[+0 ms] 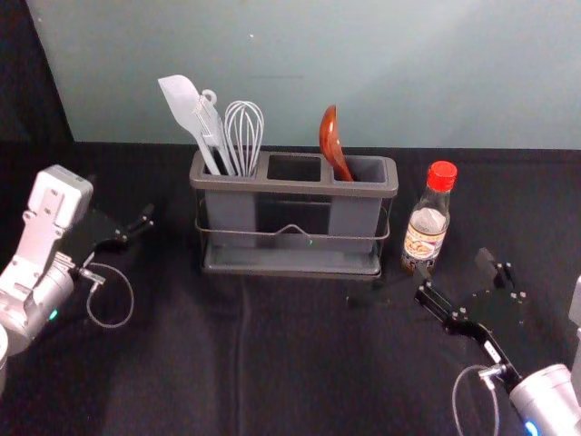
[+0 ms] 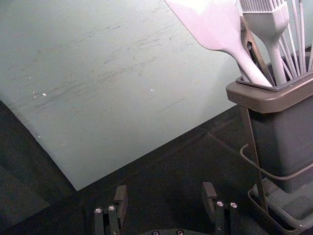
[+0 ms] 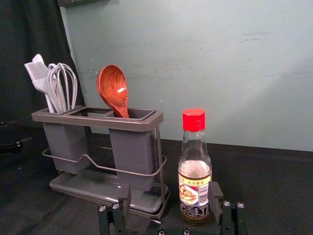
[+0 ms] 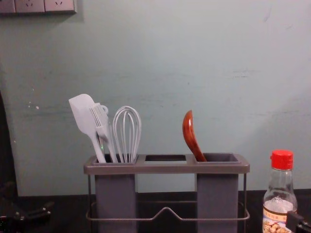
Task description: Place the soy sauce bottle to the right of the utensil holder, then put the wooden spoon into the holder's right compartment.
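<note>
- Both goals look met to me: soy sauce bottle [image 1: 426, 238] upright on the worktop [image 1: 318, 363], just R of the utensil holder [image 1: 272, 185], w/ a small gap btwn them.
- Wooden spoon [image 1: 332, 143] is in the holder's right compartment [image 3: 134, 154], bowl up, leaning toward the middle; handle end's hidden inside, so can't confirm how deep it sits.
- R pincer [image 3: 170, 191] is spread, nothing pinched, low at the bottle's front, R side. Can't tell if a finger touches the glass.
- L pincer [image 2: 165, 192] is spread & empty too, parked off the holder's L end.
- Step in hand, I'd say: get the R arm out w/o disturbing anything. Task's approx. done.
- I'd back it straight out toward me, slow, fingers kept wide. No closing, no wrist roll until well clear.
- Main risk: sideways drift. The bottle's tall & narrow, so a clipped base could tip it or shove it into the holder.
- No need to re-seat the spoon IMO; poking at it could knock the holder for no gain.
- Once clear, quick check via head cam: bottle upright, spoon in, then stop.
</note>
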